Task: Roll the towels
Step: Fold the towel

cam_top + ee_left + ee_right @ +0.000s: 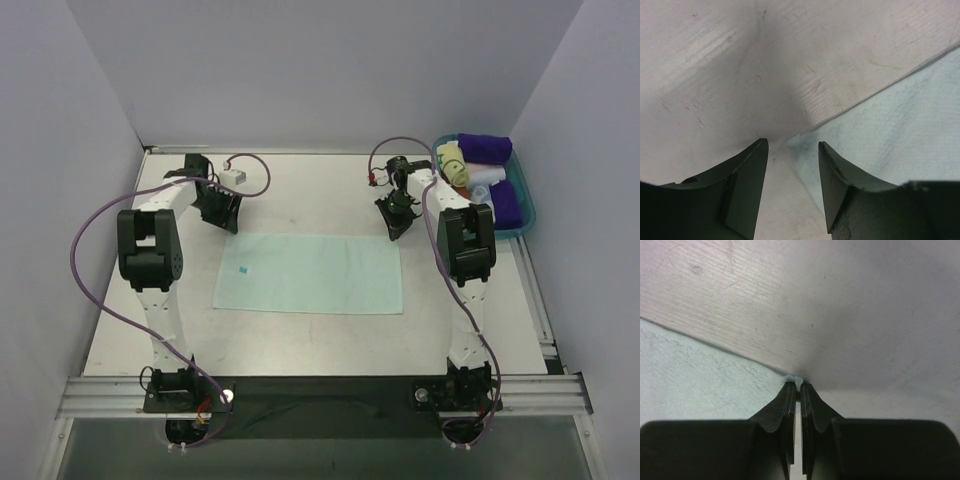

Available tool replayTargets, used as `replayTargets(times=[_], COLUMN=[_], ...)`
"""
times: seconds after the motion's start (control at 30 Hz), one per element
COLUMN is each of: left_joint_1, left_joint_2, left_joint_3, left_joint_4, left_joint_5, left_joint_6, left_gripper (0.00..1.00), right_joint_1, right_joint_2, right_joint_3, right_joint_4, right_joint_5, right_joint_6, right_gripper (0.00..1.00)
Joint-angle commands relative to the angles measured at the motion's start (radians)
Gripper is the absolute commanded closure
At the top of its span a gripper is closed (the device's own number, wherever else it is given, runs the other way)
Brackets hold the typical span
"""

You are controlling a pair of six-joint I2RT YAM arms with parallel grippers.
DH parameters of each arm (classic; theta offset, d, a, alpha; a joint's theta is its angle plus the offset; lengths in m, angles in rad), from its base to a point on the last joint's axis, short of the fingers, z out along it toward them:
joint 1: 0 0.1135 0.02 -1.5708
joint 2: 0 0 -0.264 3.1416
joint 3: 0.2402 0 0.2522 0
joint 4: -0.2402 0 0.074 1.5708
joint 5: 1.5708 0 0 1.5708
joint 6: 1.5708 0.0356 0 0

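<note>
- Nearest you, the silver metal rail [100, 395] carries both arm bases. Between it and the cloth lies a band of pale wooden table [300, 340], which gives you room to roll toward yourself.
- Your task piece, the flat rectangular mint-aqua towel [308, 272], lies spread mid-table with its long edges running left to right and no fold in it yet.
- At its far-right corner, the right gripper [800, 387] has its jaws closed together on a small tuft of the towel's corner.
- At the far-left corner, the left gripper [792, 150] stands with jaws apart. The corner lies between the fingers and nothing is pinched.
- You look to be at the very start of the roll, taking the two far corners. Next, you should close the left jaws on that corner, lift both corners evenly and turn the far edge over toward you. Uneven heights would likely skew the roll.
- Just behind the left gripper sits a small white box [236, 177], part of the arm itself.
- Far right, the blue plastic tray [527, 215] holds purple rolls [485, 148], a white roll [480, 190] and the pale yellow green-marked towel [452, 162], near the right wrist. Plain walls close in on both sides.
</note>
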Motion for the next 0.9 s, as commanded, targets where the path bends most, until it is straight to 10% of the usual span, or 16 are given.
replayTargets(times=[0.0,0.67,0.87], left_joint_1=[0.004,0.007,0.051], left_joint_2=[0.021,0.033,0.022], left_joint_3=[0.053,0.085,0.136], left_joint_4=[0.012,-0.041,-0.041], left_joint_5=[-0.007,0.124,0.155], left_joint_6=[0.004,0.001,-0.028], left_gripper=[0.45,1.00,1.00], right_joint_1=[0.010,-0.002,-0.031], right_joint_2=[0.000,-0.022,-0.034], right_joint_3=[-0.005,0.025,0.088], right_joint_4=[-0.042,-0.041,-0.039], right_joint_5=[0.003,0.003,-0.008], right_joint_6=[-0.008,-0.006,-0.003], right_gripper=[1.00,1.00,1.00])
